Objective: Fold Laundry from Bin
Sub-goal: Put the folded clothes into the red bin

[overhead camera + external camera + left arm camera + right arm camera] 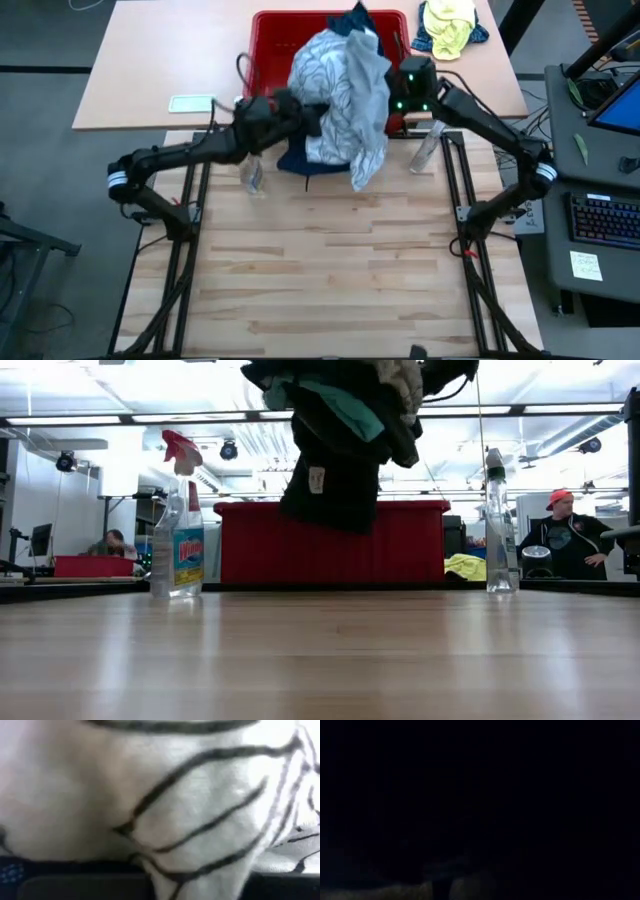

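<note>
The pale wooden plank worktop point(330, 270) lies bare at its near end. Farther on, a clear spray bottle with a red trigger and blue label point(177, 530) stands on the left and a slim clear bottle point(497, 525) on the right. Between them, lifted off the worktop, hangs the laundry point(345, 100): a bundle of soft garments with a light grey, dark-lined one on top and black, navy and turquoise ones below, its lowest black part dangling above the wood in the low view. The left pincer point(318, 115) is buried in the bundle's left side and the right pincer point(392, 100) in its right; how far either is open I cannot tell. Behind stands the red plastic rectangular bin point(268, 45), with a yellow-and-blue cloth bundle point(450, 25) just right of it.
</note>
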Tool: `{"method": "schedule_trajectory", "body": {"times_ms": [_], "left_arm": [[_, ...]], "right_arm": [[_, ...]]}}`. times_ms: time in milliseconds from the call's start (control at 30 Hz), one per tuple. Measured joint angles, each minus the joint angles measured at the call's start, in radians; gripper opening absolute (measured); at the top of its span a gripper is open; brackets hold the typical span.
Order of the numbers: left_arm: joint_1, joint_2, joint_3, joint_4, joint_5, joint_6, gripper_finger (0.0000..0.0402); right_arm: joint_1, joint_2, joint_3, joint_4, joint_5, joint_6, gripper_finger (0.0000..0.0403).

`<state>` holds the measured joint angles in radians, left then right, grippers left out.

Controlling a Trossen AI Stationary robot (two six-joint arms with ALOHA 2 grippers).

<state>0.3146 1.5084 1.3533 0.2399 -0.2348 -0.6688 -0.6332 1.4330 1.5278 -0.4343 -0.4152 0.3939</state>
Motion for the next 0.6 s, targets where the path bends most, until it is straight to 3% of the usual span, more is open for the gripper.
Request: {"method": "schedule_trajectory", "body": {"times_ms": [233, 600], "left_arm": [[0.123, 0.141, 0.236, -0.165, 0.114, 0.069, 0.0042], [0.346, 0.381, 0.568, -0.285, 0.389, 0.159, 0.0042]], "right_arm": [[-0.13, 0.097, 0.131, -0.044, -0.067, -0.056, 0.0118], [-0.251, 0.368, 0.443, -0.061, -0.046, -0.094, 0.0117]]}}
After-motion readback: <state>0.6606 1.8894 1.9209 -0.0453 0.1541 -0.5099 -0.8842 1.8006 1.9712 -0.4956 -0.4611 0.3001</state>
